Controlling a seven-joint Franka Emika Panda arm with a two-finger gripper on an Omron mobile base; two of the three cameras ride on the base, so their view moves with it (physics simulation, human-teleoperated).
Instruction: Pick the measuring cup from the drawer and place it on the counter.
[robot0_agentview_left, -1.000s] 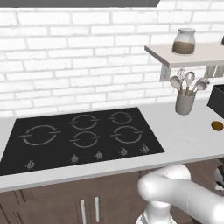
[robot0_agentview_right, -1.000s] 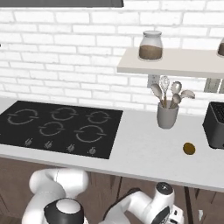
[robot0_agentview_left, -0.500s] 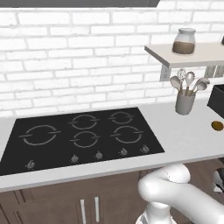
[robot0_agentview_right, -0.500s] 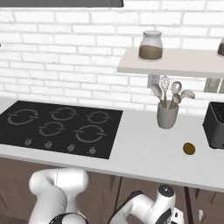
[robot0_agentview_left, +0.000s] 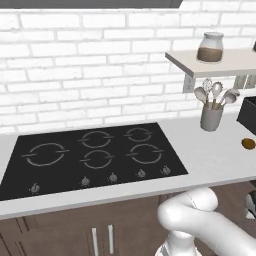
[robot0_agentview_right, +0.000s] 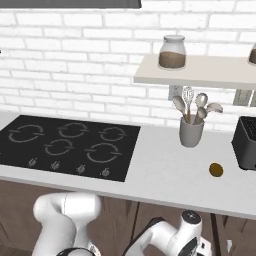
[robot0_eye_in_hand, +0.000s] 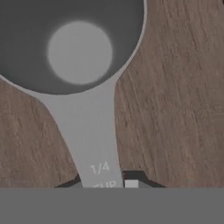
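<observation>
The tool is closing around the grey metal measuring cup's flat handle at bottom centre; such an end grip is risking the bowl swinging or slipping loose over the brown wooden drawer floor.

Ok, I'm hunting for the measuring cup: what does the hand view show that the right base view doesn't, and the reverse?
Hand view: the measuring cup lying on the drawer floor, its handle marked 1/4 running between the end effector fingertips; whether they pinch it is unclear. Right base view: the counter, cooktop, utensil holder, small brown oval, shelf jar. Shared: dark brown wood, as drawer floor in one, cabinet fronts in the other.
</observation>
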